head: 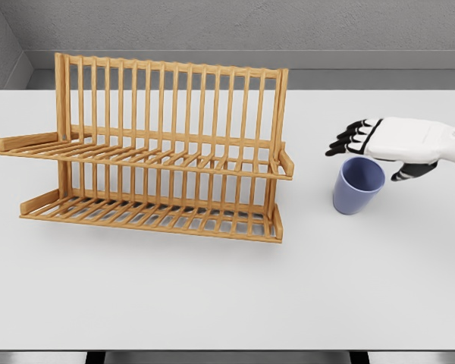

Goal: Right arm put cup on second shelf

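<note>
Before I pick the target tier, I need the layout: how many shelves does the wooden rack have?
2. The upper shelf juts out halfway up the rack; the lower shelf sits on the table. None seems hidden.

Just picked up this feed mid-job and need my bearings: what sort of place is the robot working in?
Probably a bare simulated test bench, not a real kitchen: a plain white table against grey walls, holding only a two-tier wooden dish rack and a blue cup, with the right hand open just above the cup.
</note>
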Motion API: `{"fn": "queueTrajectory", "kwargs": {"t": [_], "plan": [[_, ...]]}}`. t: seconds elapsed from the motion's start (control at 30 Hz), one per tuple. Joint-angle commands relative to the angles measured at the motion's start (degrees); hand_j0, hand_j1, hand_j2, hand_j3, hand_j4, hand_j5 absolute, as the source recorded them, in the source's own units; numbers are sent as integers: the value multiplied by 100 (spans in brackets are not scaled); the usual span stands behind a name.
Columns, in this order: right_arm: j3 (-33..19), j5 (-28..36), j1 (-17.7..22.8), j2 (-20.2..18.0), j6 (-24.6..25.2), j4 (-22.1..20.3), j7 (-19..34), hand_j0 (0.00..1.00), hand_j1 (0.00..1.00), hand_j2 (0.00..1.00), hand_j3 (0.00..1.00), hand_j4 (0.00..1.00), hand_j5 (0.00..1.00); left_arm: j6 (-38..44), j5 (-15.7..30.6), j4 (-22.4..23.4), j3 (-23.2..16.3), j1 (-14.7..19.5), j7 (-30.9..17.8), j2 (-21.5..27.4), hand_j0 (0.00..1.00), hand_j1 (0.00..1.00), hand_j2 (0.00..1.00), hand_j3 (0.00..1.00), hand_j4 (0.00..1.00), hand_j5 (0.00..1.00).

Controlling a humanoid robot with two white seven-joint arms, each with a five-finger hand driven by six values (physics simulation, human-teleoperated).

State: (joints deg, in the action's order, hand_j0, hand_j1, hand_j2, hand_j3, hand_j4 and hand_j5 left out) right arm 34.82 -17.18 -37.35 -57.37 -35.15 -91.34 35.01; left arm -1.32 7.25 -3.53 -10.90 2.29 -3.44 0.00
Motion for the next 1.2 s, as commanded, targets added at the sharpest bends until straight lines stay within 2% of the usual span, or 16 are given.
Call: {"fn": "queueTrajectory", "kwargs": {"t": [0.0,0.17,0.37,0.63,0.8,0.87,1.17], "plan": [[104,22,0,7,15,63,-1,100,100,100,100,100,100,0,5,1,0,0,1,0,100,100,100,100,100,100],[253,13,17,50,15,63,-1,100,100,100,100,100,100,0,-4,-7,0,0,1,0,100,100,100,100,100,100],[429,13,0,121,15,397,-1,100,100,100,100,100,100,0,5,2,0,0,1,0,100,100,100,100,100,100],[543,13,-9,235,15,388,-1,100,100,100,100,100,100,0,5,-7,0,0,-8,0,100,100,100,100,100,100],[570,13,-9,270,15,353,-1,92,92,92,92,92,92,0,5,2,0,0,1,0,100,100,100,100,100,100],[570,13,-18,270,15,336,-1,78,78,78,78,78,78,0,5,-7,0,0,-8,0,100,100,100,100,100,100],[552,22,-114,270,15,336,-1,70,70,70,70,70,70,0,-4,2,0,0,-8,0,100,100,100,100,100,100]]}}
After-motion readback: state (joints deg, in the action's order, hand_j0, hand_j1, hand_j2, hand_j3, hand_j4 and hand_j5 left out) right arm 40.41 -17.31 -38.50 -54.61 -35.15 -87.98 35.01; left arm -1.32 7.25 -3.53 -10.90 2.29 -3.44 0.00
